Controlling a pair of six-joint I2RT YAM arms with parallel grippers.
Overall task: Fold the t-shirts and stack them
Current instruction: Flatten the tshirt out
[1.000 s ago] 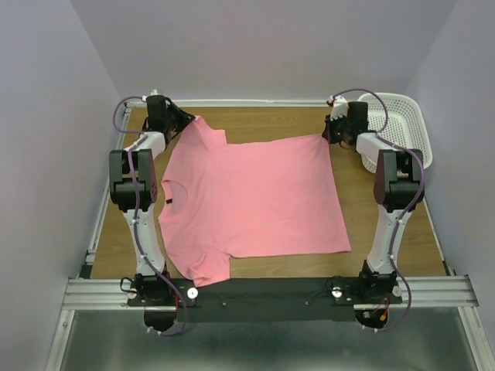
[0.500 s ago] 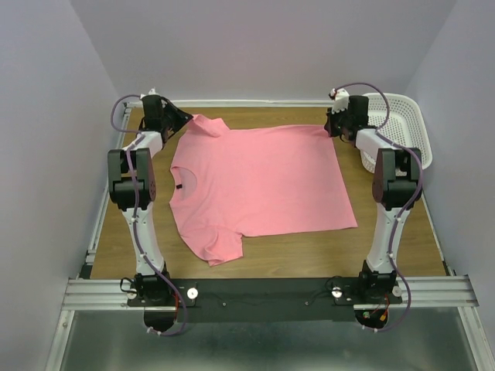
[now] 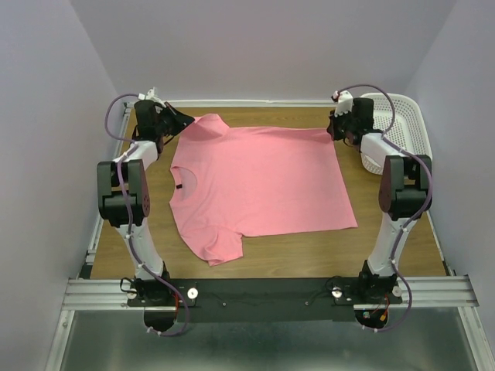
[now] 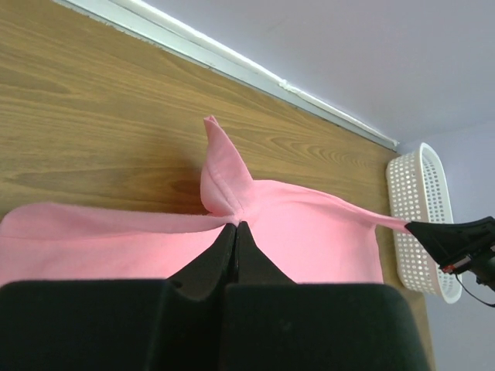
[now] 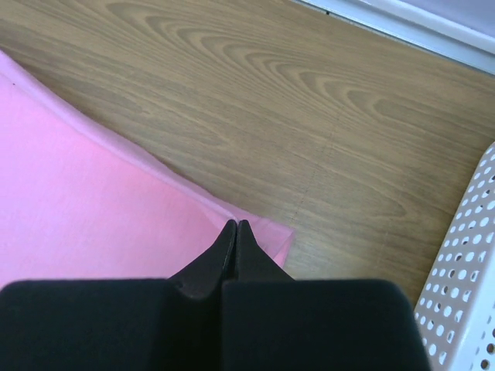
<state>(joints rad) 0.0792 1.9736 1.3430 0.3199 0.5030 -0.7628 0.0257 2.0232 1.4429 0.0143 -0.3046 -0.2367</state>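
While both arms' jaws were clamped shut on the far corners of the t-shirt (image 3: pixel 259 185), spread flat on the surface (image 3: pixel 309 251), I judged folding and stacking not yet begun.

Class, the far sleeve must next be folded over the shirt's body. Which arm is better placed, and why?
Left, probably. The left gripper is shut on the t-shirt right at that sleeve; the right gripper pinches the far hem corner beside the basket.
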